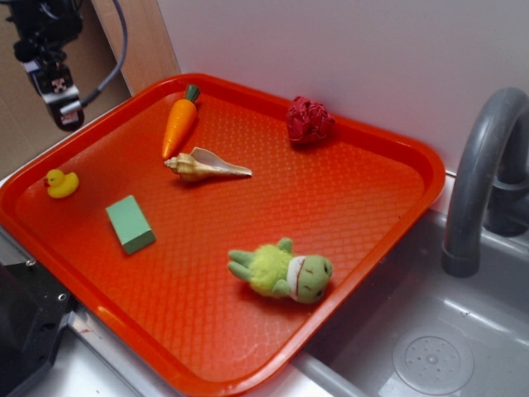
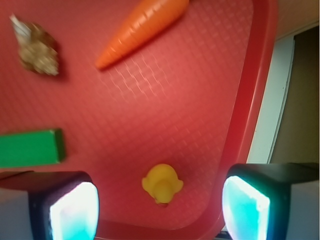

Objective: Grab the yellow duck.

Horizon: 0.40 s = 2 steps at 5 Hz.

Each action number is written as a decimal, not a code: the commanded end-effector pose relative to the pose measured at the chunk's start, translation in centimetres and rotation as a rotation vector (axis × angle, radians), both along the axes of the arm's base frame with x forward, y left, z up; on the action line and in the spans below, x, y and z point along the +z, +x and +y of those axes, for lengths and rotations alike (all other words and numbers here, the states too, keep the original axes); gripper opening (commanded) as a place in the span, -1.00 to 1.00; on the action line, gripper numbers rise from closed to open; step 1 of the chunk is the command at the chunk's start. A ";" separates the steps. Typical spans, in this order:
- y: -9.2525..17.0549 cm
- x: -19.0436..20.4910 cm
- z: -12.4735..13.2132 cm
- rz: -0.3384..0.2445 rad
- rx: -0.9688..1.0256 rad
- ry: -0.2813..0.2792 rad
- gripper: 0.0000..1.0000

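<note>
Our hand (image 2: pixel 160 205) hangs released above the red tray (image 1: pixel 388 136), its two fingers (image 2: pixel 75 210) spread wide with nothing between them but the yellow duck (image 2: pixel 162 183) lying on the tray below, untouched. From outside we see the duck near the tray's left corner, with the green block (image 1: pixel 130 223) just beside it. Farther in lie a seashell (image 1: pixel 205 165), a carrot (image 1: pixel 179 122), a red crumpled ball (image 1: pixel 309 121) and a plush frog (image 1: pixel 283 270).

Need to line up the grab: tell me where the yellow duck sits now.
In the exterior view the yellow duck sits at the red tray's far-left corner, left of the green block; the wrist view shows it between the open gripper's fingers.
</note>
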State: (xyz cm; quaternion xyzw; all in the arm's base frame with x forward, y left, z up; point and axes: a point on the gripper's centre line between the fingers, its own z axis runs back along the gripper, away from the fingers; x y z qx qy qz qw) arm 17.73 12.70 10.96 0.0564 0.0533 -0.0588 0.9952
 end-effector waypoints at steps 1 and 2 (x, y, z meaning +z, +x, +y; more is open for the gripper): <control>-1.5 -2.2 1.7 0.076 -0.032 0.067 1.00; -2.7 -3.9 1.6 0.129 -0.045 0.073 1.00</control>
